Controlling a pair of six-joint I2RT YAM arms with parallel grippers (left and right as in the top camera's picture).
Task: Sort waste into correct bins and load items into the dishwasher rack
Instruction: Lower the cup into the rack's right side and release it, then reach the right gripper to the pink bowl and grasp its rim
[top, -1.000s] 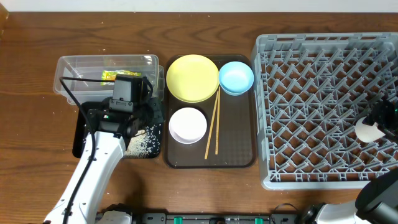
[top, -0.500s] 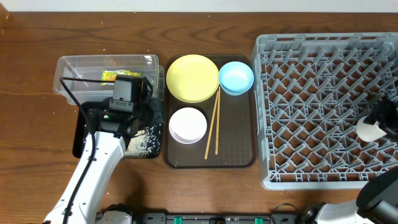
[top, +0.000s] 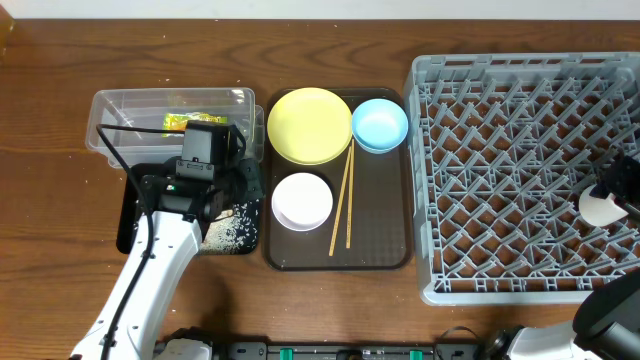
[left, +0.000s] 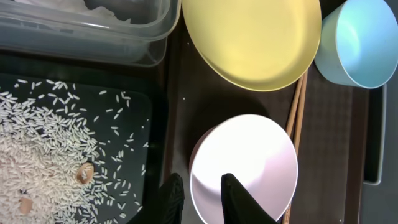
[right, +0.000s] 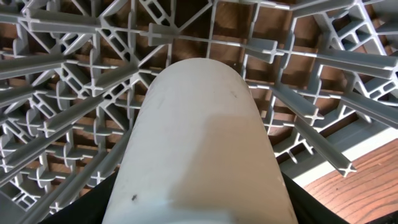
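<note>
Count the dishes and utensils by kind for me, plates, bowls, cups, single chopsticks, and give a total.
Plates: 1, yellow plate
Bowls: 2, light blue bowl and white bowl
Cups: 1, white cup
chopsticks: 2
Total: 6

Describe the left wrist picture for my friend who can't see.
The claw hangs in the air near a white bowl on a brown tray. A yellow plate, blue bowl and chopsticks lie beyond; rice lies in a black tray at left.

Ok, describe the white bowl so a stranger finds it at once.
Start at the dark brown tray left of the big grey rack. Three round dishes sit on it; the white bowl is nearest the robot, left of the chopsticks. The other two are yellow and blue.
</note>
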